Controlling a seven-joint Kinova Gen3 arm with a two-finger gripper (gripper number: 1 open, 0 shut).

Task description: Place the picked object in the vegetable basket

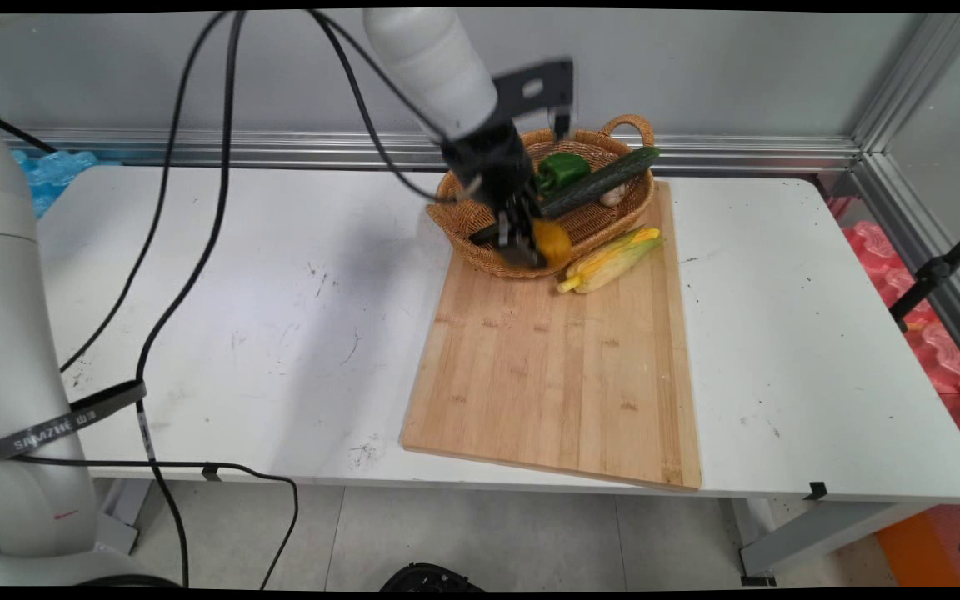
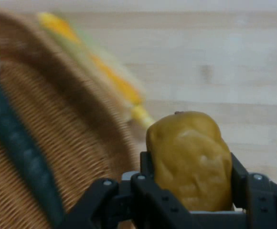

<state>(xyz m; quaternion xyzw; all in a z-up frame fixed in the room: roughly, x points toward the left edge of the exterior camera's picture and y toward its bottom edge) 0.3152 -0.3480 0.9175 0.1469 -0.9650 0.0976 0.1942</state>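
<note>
Gripper [image 1: 530, 242] clamped around a yellow potato [image 2: 190, 160] (lumpy, upright) over the wicker basket's [image 1: 488, 254] near rim.

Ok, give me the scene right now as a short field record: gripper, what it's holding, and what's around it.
gripper: black two-finger gripper, shut on the yellow potato
position: over the near rim of the wicker basket
in basket: green pepper, cucumber, a small pale item I cannot identify
beside basket: corn cob lying on the cutting board
surface: white table
</note>
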